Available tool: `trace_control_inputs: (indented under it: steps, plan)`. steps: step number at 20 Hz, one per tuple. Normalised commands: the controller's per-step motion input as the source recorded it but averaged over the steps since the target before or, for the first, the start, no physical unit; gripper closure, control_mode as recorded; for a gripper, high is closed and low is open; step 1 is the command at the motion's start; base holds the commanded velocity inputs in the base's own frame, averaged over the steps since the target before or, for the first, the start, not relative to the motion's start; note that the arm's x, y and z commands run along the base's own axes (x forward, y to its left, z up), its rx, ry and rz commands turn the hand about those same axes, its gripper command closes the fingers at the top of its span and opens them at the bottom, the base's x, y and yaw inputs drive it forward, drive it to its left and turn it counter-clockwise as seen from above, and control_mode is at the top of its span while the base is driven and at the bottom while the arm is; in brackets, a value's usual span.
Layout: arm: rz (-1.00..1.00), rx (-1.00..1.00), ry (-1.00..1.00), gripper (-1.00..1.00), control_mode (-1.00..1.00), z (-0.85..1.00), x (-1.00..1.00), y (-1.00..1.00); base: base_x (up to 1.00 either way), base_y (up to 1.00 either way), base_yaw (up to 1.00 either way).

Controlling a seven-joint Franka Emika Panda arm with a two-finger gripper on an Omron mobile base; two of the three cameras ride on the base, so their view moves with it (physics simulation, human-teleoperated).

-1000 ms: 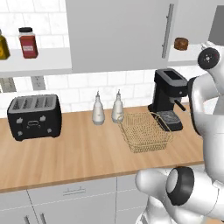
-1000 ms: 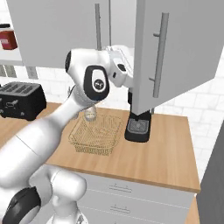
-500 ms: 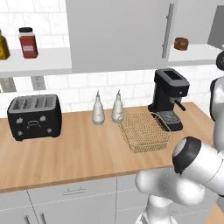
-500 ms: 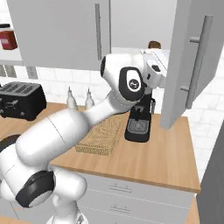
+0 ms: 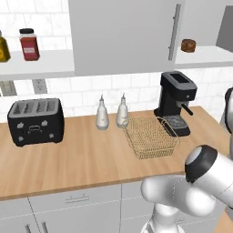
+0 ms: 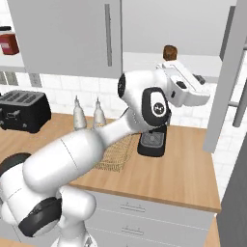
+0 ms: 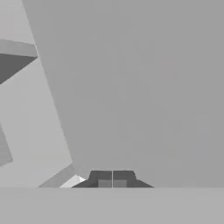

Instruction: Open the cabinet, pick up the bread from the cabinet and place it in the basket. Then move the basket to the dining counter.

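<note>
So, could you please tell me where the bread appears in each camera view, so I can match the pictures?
Left base view: the bread sits upper right, on the white shelf of the open cabinet.
Right base view: upper centre-right, on that shelf, just above the robot's hand.
Hand view: I cannot make out the bread among the flat grey surfaces.
Shared landmark: the black coffee machine on the worktop below the bread.

The light wood table (image 5: 82, 159) backed by white tiles carries a black four-slot toaster (image 5: 35, 120) at its left, two small white bottles (image 5: 111, 113) side by side near the middle, a shallow golden-tan wire-mesh basket (image 5: 150, 136) just right of them, and a black coffee machine (image 5: 175, 102) behind the basket. On the white inner shelf (image 5: 205, 53) of the light-grey wall cabinet sits a small round dark-brown bun (image 5: 188, 45).
</note>
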Motion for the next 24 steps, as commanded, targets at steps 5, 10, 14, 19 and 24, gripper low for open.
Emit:
trace_control_inputs:
  steps: [5,10,14,19,24]
  plan:
    - [0.35,0.13,0.13,1.0,-1.0,0.73,-0.29,0.91,0.0,0.0,0.0]
    - [0.45,0.08,0.33,1.0,-1.0,0.6,-0.12,0.95,0.0,0.0,0.0]
    - [0.38,0.07,0.27,1.0,-1.0,0.31,-0.18,1.0,0.0,0.0,0.0]
    - [0.15,0.02,0.03,1.0,-1.0,0.0,-0.07,0.98,0.0,0.0,0.0]
    - [0.1,0.0,0.03,-1.0,-1.0,0.0,0.11,0.92,0.0,0.0,0.0]
